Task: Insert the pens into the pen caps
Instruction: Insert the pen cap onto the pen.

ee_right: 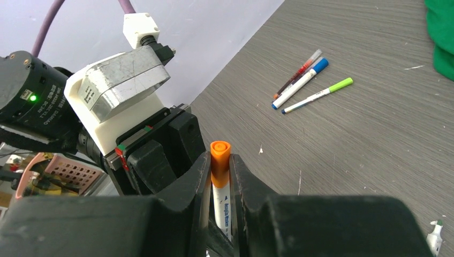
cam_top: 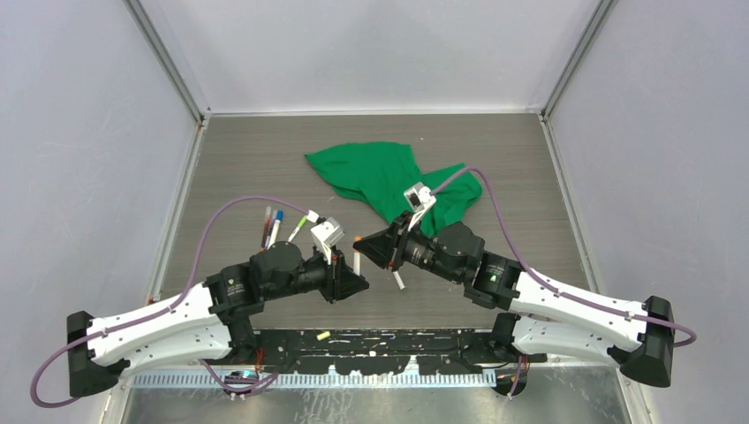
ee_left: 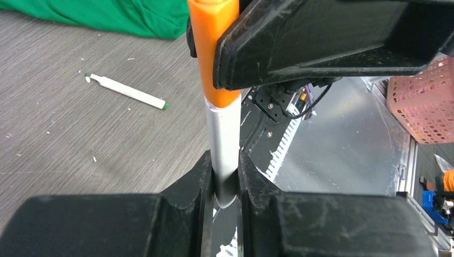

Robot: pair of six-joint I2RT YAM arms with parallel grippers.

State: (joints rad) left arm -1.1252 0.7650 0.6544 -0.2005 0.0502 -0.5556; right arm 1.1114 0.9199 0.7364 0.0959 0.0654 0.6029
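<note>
Blue print on pen (ee_right: pixel 224 213), apparently illegible

I'm looking down on a grey wood-grain tabletop (cam_top: pixel 265 159), boxed in by plain pale walls (cam_top: pixel 79 132) with metal corner posts (cam_top: pixel 168 57) and evenly lit. Past its near edge I see a shiny metal sheet (cam_top: pixel 353 406) and a pink mesh basket (ee_left: pixel 423 101).

Top camera high behind, looking down; wrist cameras close, face-to-face, sharing orange-capped pen (ee_left: pixel 222 126).
</note>
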